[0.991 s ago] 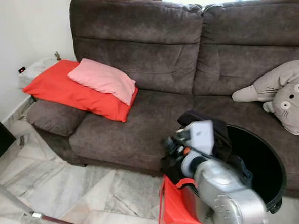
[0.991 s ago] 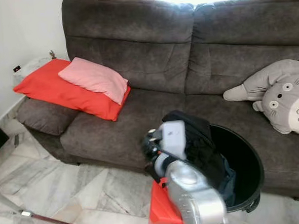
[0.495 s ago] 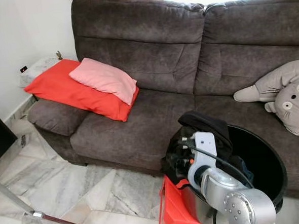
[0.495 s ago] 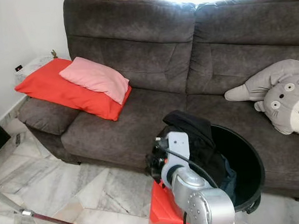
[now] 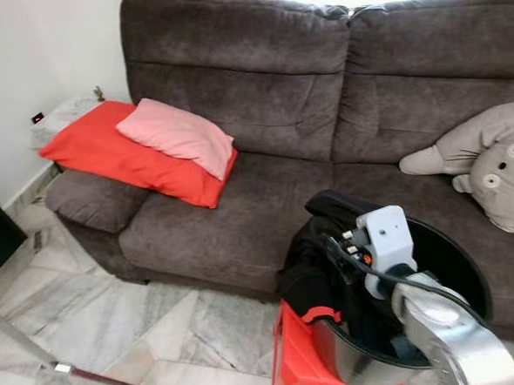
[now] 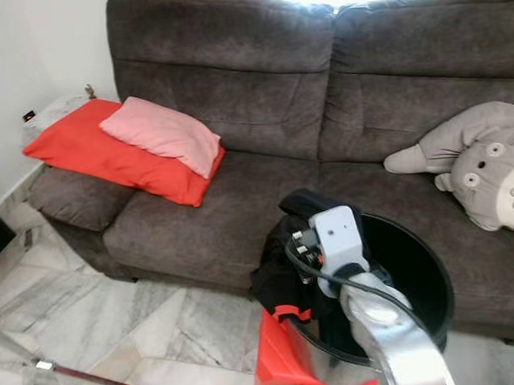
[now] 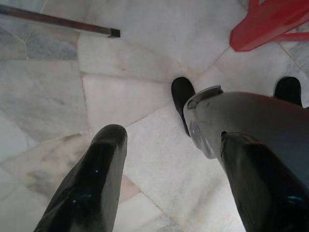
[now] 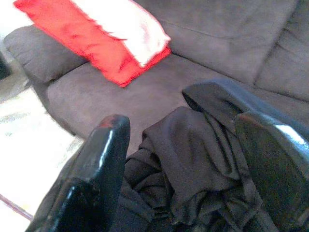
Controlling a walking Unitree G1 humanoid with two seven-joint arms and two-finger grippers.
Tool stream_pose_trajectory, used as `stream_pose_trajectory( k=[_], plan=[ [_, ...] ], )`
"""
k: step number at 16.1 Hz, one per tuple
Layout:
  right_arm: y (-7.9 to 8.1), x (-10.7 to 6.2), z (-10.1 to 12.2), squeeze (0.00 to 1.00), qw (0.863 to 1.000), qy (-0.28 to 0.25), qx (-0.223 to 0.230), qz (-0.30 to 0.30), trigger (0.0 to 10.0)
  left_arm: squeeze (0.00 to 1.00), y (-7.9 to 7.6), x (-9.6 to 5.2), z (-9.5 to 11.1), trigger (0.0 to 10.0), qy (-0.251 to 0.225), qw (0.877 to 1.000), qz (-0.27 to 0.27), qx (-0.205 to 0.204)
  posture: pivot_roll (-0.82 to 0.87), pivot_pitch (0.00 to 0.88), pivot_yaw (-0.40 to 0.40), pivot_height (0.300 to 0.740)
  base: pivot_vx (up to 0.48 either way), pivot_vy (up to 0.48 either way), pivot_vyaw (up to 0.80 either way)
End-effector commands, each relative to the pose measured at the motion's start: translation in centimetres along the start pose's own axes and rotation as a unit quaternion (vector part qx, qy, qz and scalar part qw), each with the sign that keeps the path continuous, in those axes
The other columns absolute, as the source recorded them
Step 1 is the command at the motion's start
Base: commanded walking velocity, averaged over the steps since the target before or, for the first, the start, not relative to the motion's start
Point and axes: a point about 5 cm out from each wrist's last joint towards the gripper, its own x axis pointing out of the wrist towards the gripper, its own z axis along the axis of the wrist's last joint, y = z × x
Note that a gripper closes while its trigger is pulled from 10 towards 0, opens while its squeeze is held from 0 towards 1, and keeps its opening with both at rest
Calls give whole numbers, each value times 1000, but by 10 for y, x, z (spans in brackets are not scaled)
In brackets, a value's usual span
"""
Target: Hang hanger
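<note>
The black garment (image 8: 193, 159) lies bunched over the left rim of the round black bin (image 5: 458, 267), at the lower centre of the head view, with 1 red-trimmed edge hanging down the outside. Whether a hanger sits inside that bundle I cannot tell.

My right gripper (image 8: 183, 125) hovers just above the cloth, its 2 black fingers spread wide with nothing between them. Half a second ago my silver right arm (image 5: 421, 300) stood at the lower centre, covering the front of the garment; now it has swung towards the lower right, its white wrist block over the bin's mouth, so more of the cloth shows.

A red plastic stool (image 5: 302, 364) stands against the bin at the bottom edge. Behind both runs the dark grey fabric sofa (image 5: 241, 211), with a flat red cushion (image 5: 98, 154) and a pink pillow (image 5: 177, 134) on top of it at upper left, and a grey plush toy (image 5: 491, 165) at the right edge.

My left gripper (image 7: 171, 140) hangs idle over the pale marble floor (image 5: 100, 333), fingers apart and empty.
</note>
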Motion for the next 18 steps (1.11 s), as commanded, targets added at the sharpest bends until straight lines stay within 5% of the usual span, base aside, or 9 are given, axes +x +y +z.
stream_pose_trajectory(
  k=[1, 3, 4, 6, 10, 12, 16, 18],
  plan=[
    [-12, 1, -13, 0, 1000, -2, -19, -1, 10000, 0, 5, -2, -8, 10000, 14, 1000, 5, 0, -131, 95, 29, 740, 0, 0, 0],
    [-27, 2, -24, 0, 997, 4, -79, -4, 10000, 0, 5, -2, -9, 10000, 14, 1000, 6, 0, -125, 94, 32, 740, 0, 0, 0],
    [-37, 3, -31, 0, 986, 24, -164, -13, 10000, 0, 5, -2, -9, 10000, 15, 1000, 6, 0, -125, 97, 36, 740, 0, 0, 0],
    [-40, 5, -39, 0, 966, 21, -258, 19, 10000, 0, 5, -2, -10, 10000, 16, 1000, 6, 2, -125, 99, 42, 740, 0, 0, 0],
    [-39, 11, -35, 0, 961, -54, -263, 70, 10000, 0, 1, -2, -10, 10000, 16, 1000, 5, 1, -115, 101, 43, 740, 0, 0, 0],
    [-39, 14, -39, 0, 939, -76, -322, 88, 10000, 0, 1, -2, -10, 10000, 17, 1000, 6, 1, -107, 101, 45, 740, 0, 0, 0],
    [-44, 22, -46, 0, 939, -60, -324, 95, 10000, 0, 7, -3, -12, 10000, 19, 1000, 10, 1, -101, 102, 47, 740, 0, 0, 0],
    [-38, 26, -48, 0, 935, -59, -317, 148, 10000, 0, 11, -4, -13, 10000, 20, 1000, 12, 1, -94, 101, 46, 740, 0, 0, 0]
  ],
)
